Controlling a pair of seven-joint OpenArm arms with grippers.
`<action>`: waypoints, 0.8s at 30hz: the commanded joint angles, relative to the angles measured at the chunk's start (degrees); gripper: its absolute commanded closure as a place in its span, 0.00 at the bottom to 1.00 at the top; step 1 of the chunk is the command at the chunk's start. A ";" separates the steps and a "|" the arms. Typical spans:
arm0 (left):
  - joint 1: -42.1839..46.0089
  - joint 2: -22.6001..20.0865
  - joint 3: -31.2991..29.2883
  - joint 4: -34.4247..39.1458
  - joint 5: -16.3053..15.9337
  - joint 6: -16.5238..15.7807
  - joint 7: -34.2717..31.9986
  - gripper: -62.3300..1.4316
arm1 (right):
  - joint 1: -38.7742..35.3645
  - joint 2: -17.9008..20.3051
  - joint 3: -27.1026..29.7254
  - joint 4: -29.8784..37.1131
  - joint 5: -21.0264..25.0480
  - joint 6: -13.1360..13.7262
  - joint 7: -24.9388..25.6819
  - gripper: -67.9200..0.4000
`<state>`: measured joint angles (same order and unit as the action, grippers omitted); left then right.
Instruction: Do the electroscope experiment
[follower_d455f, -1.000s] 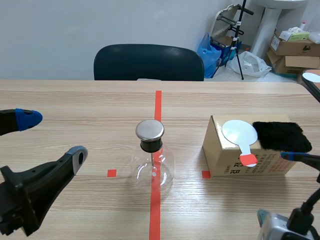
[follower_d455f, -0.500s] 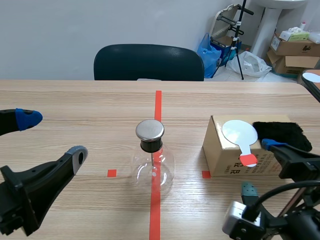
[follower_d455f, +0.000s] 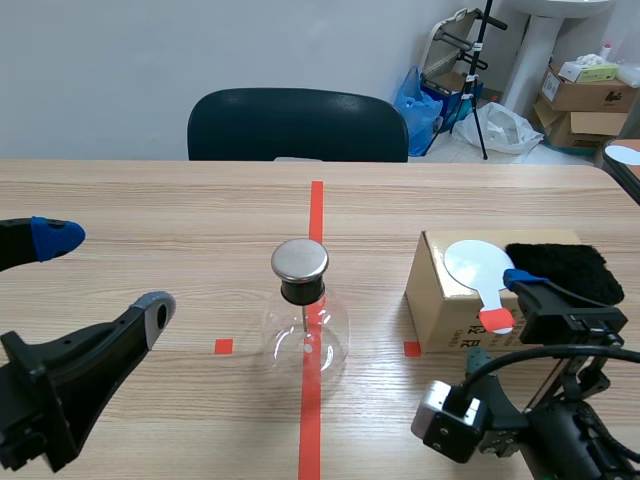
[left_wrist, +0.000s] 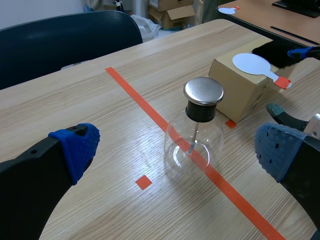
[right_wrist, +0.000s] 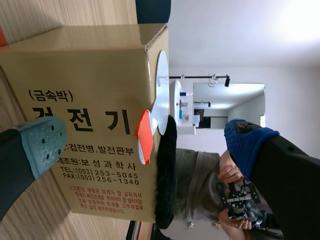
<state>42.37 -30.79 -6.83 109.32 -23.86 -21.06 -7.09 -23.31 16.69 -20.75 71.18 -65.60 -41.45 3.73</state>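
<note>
Scene view: right gripper (follower_d455f: 499, 318), fingers spread, sits just before the cardboard box (follower_d455f: 445, 310) carrying the white paddle (follower_d455f: 479, 264) and black fur (follower_d455f: 557, 270), electroscope flask (follower_d455f: 305, 332) standing apart from that box, left gripper (follower_d455f: 105, 272) likewise spread; closing off-centre could flick the paddle off.

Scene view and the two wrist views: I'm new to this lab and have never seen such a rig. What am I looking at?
Two black robot arms sit at a wooden table. The scene view looks from between them; each wrist view looks past one arm's own end effector. The left end effector and right end effector are both open, holding nothing. On the table stands a glass flask with a metal cap, and a cardboard box carrying a white paddle and black fur pad.
</note>
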 joint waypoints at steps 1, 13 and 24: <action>0.28 0.31 -0.26 1.03 -0.37 -0.04 -0.79 0.00 | 1.62 0.61 -0.02 0.96 -0.44 -1.20 -0.76 0.00; 0.28 0.31 -0.26 1.03 -0.37 -0.04 -0.79 0.00 | 2.51 0.59 -0.81 0.94 -0.46 -1.18 -2.58 0.00; 0.28 0.31 -0.26 1.03 -0.37 -0.04 -0.79 0.00 | 2.49 0.57 -1.40 0.92 -0.39 -0.94 -3.21 0.00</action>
<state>42.37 -30.79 -6.83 109.32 -23.86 -21.06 -7.09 -21.15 16.69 -22.24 71.20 -66.02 -41.36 0.78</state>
